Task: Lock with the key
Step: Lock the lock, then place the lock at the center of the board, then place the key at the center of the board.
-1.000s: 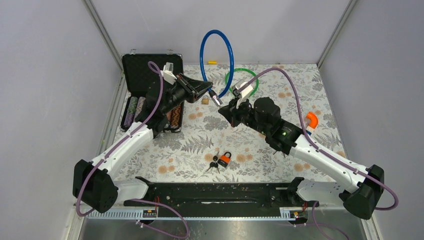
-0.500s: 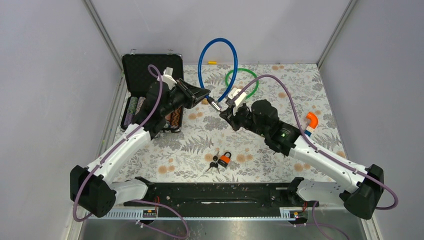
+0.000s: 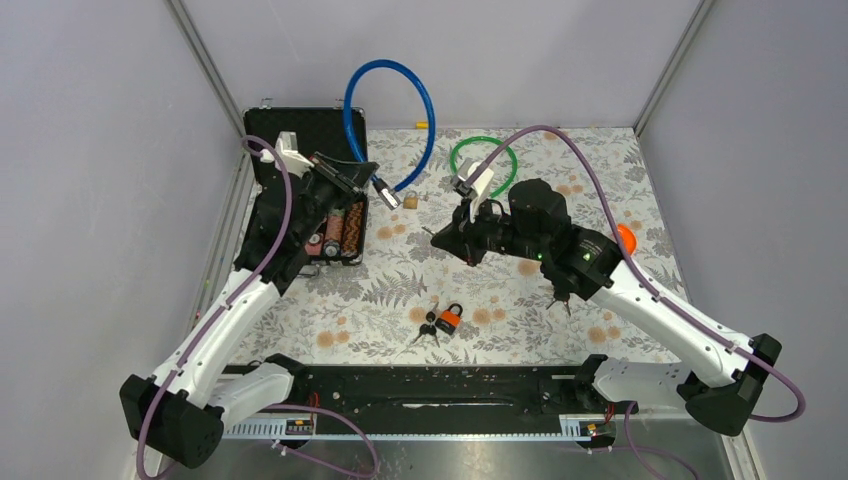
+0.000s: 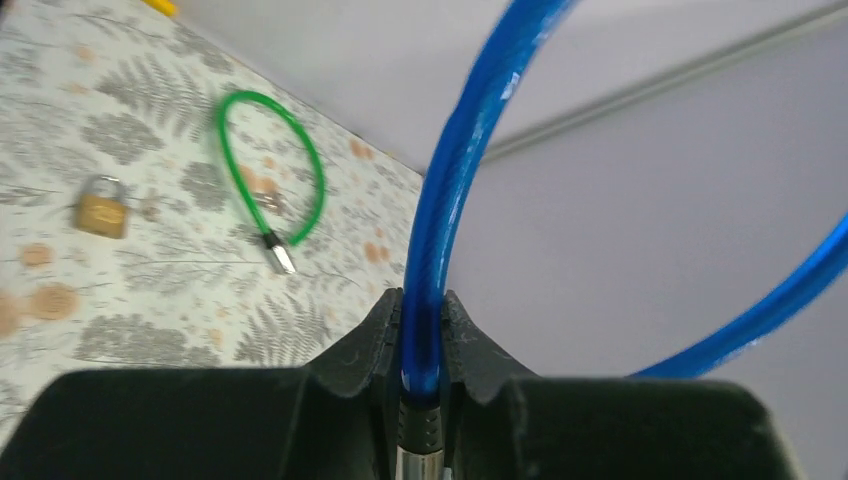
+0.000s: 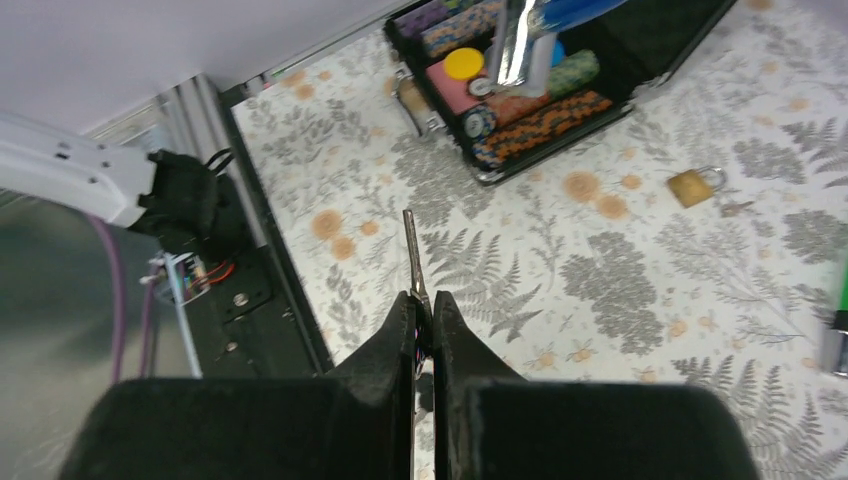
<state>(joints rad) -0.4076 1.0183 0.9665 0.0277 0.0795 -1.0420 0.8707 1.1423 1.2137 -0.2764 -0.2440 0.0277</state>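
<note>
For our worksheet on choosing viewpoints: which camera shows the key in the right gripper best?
Right wrist: the key juts clearly from the shut right gripper. In top external it is too small to make out; left wrist misses it.

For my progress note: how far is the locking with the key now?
Done: both parts are picked up. In hand: the left fingers are shut on the blue cable lock, the right fingers on the key. To do: the key is already back out of the lock, so only putting both down remains.
</note>
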